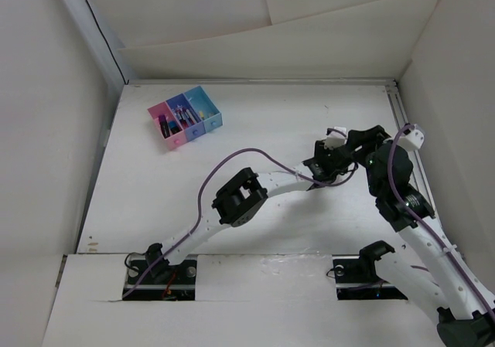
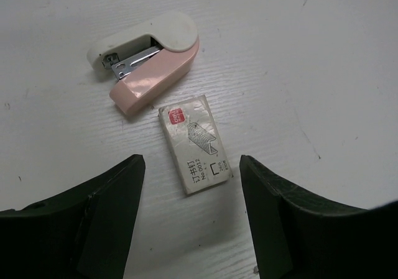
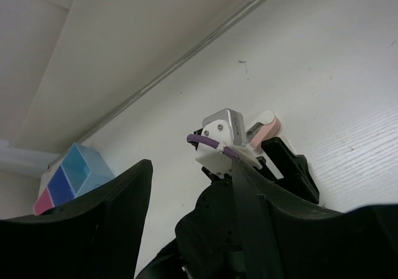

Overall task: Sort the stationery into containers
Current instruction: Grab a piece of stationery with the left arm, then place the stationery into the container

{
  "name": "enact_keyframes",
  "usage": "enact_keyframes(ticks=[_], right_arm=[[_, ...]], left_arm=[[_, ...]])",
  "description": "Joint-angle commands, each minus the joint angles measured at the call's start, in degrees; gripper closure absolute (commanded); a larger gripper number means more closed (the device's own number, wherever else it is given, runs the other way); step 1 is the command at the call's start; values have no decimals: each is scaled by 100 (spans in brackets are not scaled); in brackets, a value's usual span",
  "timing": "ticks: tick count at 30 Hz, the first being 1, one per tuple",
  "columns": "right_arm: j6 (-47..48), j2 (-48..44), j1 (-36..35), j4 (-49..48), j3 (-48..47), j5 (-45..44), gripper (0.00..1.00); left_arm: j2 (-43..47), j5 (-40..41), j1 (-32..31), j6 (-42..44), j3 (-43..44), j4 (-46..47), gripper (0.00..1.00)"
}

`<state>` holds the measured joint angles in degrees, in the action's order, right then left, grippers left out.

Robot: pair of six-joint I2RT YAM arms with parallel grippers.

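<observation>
A pink and white stapler [image 2: 146, 61] lies on the white table, with a small box of staples [image 2: 194, 143] just beside it. My left gripper [image 2: 192, 167] hangs open right over the near end of the staple box, holding nothing. The right gripper [image 3: 193, 167] is open too and empty, close behind the left wrist [image 3: 224, 133]; past it the stapler [image 3: 265, 128] shows. The containers [image 1: 186, 117], pink, purple and light blue in a row, stand far off at the back left, with dark pens in them. In the right wrist view the containers [image 3: 68, 179] sit at the left edge.
White walls close in the table on three sides, and the right wall [image 1: 452, 69] is near both grippers. Both arms are crowded together at the right middle of the table [image 1: 232, 146]. A purple cable [image 1: 232, 161] loops over the left arm.
</observation>
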<state>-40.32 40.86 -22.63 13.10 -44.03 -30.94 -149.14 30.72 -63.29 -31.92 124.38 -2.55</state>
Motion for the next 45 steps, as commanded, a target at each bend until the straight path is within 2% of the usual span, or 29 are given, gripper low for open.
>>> enact_keyframes(ticks=[1, 7, 10, 14, 17, 21, 26, 30, 34, 39, 41, 45], right_arm=[[112, -52, -57, -203, -18, 106, 40], [112, -52, -57, -256, -18, 158, 40], [112, -52, -57, -256, -18, 158, 40], [112, 1, -57, -256, -18, 158, 40], [112, 1, -57, -256, -18, 158, 40], [112, 1, -57, -256, -18, 158, 40], [164, 1, -57, -308, -18, 211, 40], [164, 1, -57, -308, -18, 211, 40], [164, 1, -57, -308, -18, 211, 40], [164, 114, -57, -308, -18, 211, 40], [164, 115, -57, -308, -18, 263, 40], [164, 168, -57, -308, -18, 264, 40]], left_arm=[[-211, 145, -26, 19, 245, -255, 41], [-317, 329, -26, 133, 429, -317, 48], [-317, 443, -26, 256, 490, -317, 62], [-317, 680, -26, 388, 491, -369, 70], [-90, 742, -26, 441, 79, -308, 84], [550, 742, -26, 389, -860, 34, 92], [1658, 759, -140, 327, -2293, 666, 95], [2713, 917, -193, 55, -3784, 983, 96], [3802, 1067, -193, -182, -4718, 1177, 96], [4594, 1068, 517, -428, -5168, 984, 96], [4814, 832, 825, -499, -5283, 984, 96], [5193, 305, 1853, -709, -5494, 1036, 96]])
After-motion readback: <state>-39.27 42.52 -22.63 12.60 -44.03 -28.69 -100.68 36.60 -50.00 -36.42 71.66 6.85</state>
